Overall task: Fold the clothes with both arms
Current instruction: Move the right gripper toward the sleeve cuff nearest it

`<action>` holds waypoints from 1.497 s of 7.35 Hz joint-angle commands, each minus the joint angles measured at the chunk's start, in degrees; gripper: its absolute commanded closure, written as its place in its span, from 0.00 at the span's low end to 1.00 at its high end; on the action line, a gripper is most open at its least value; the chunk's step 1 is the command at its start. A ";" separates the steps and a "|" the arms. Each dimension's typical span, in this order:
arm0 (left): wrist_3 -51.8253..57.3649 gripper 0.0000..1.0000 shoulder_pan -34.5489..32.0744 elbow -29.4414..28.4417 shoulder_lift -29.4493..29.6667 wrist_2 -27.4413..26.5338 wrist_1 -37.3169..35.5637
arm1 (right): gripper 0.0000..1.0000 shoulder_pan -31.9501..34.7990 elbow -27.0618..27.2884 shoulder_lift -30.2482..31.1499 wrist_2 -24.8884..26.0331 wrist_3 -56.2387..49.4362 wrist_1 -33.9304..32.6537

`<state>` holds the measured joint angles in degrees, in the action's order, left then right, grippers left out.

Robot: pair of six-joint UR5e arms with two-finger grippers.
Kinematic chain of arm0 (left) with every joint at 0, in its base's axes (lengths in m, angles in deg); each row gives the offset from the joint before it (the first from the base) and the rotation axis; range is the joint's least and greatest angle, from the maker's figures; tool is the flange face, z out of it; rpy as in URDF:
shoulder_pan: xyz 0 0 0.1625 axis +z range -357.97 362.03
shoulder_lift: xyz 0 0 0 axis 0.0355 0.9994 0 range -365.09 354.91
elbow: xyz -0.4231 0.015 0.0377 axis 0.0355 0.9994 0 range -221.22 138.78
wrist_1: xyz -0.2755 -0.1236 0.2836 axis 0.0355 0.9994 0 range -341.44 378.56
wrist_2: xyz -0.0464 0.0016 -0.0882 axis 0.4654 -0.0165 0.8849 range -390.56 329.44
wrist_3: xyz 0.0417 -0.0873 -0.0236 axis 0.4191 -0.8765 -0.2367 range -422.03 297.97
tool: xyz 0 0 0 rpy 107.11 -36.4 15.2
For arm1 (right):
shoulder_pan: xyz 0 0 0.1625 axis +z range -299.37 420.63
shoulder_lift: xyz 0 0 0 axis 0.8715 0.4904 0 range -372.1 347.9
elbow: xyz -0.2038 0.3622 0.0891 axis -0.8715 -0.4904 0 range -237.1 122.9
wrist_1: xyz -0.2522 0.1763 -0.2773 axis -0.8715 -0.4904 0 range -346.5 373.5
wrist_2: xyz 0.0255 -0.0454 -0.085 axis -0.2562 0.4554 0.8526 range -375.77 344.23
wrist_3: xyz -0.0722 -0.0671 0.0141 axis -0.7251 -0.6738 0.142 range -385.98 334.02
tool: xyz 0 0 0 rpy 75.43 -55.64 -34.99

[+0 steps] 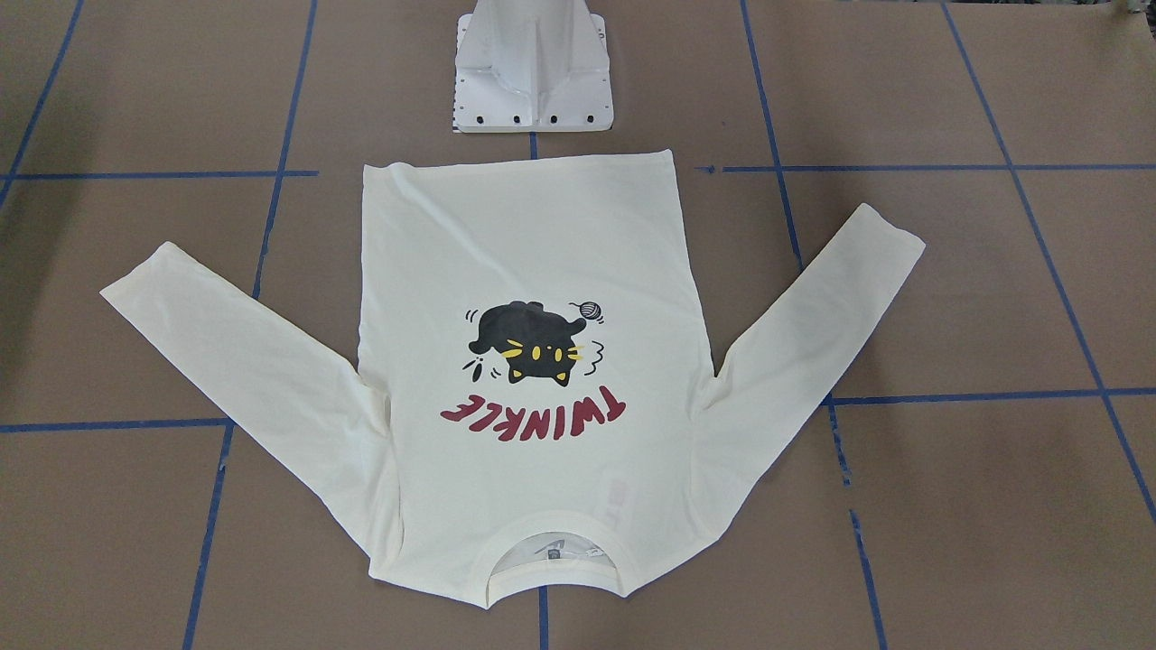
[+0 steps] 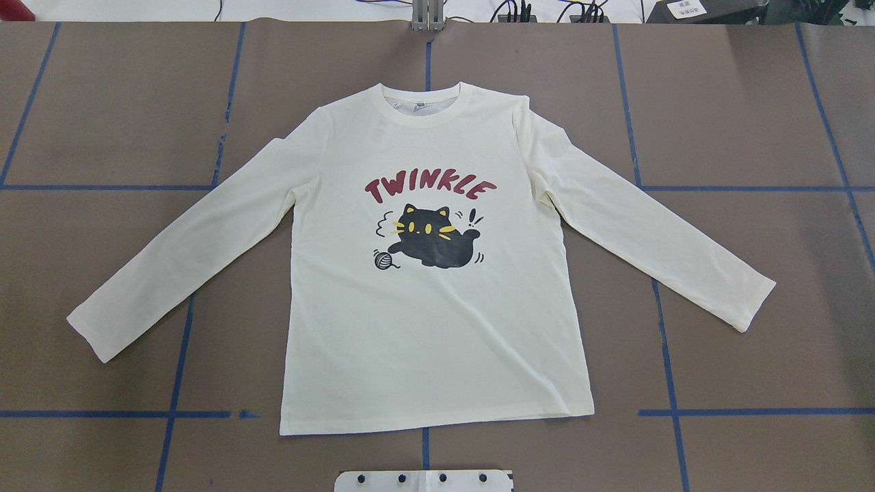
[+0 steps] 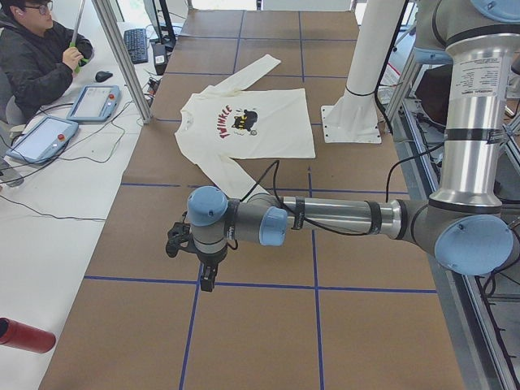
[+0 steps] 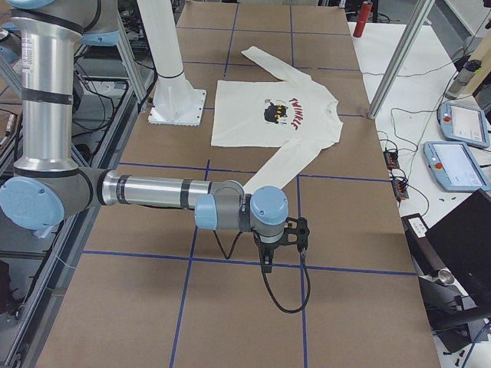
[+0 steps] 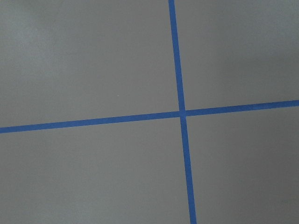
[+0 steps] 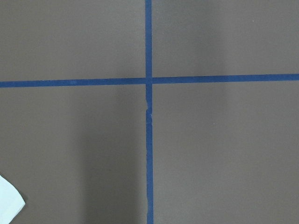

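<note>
The cream long-sleeved T-shirt (image 2: 437,328) lies flat and face up on the brown table, with the black cat print (image 2: 431,236) and red "TWINKLE" lettering showing and both sleeves spread out. It also shows in the front view (image 1: 542,244) and in both side views (image 3: 268,134) (image 4: 245,115). My left gripper (image 3: 207,276) hangs over bare table beyond the shirt's left sleeve. My right gripper (image 4: 265,261) hangs over bare table beyond the right sleeve. I cannot tell whether either is open or shut. A sleeve cuff (image 6: 9,203) shows in the corner of the right wrist view.
The white pedestal base (image 1: 533,72) stands just behind the shirt's hem. Blue tape lines (image 5: 180,112) grid the table. An operator (image 3: 36,49) sits at a side desk with tablets (image 3: 93,101). A red cylinder (image 3: 24,335) lies at the table's edge.
</note>
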<state>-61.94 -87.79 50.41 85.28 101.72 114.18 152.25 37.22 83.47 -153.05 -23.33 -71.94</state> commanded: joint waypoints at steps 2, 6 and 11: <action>0.00 0.00 0.00 -0.05 -0.03 0.00 0.00 | 0.00 -0.03 0.16 -0.47 0.09 0.08 -0.08; -0.18 0.00 0.18 0.22 0.06 -0.17 2.62 | 0.00 -1.34 0.60 -0.82 -0.35 0.95 0.71; -0.62 0.00 0.44 1.54 -0.11 0.09 9.47 | 0.00 -22.96 5.31 -1.95 -2.76 40.33 19.60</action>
<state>-62.28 -87.48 51.82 85.54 101.70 120.94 131.95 45.72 82.67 -150.81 12.69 -55.09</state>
